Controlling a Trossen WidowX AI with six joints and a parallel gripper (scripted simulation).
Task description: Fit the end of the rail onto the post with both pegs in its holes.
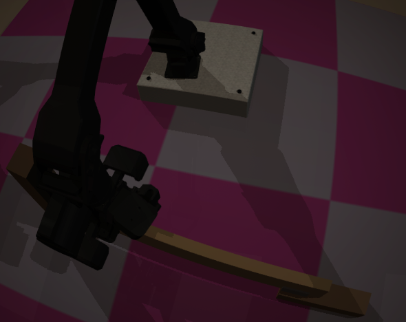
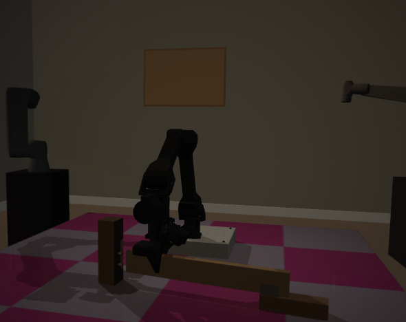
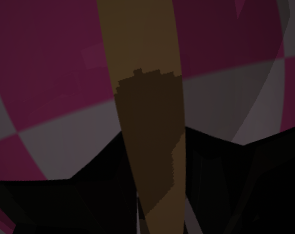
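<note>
So the hand (image 2: 153, 258) is clamped down on the bed rail (image 2: 210, 272), pinching it from above close to its near end, with that end lifted off the floor (image 2: 335, 263).

What matters now is the line-up. The rail's long axis runs from the hand away to the footboard block (image 2: 295, 305), where the far end sits in the bracket (image 2: 270, 289). The post (image 2: 110, 250) stands just past the hand on the other side, and its two pegs (image 2: 120, 258) point straight at the rail's end face. I'd say there's a small gap left, so the rail just needs sliding lengthwise onto them.

From the wrist view the rail runs dead centre between the fingers, straight ahead.
</note>
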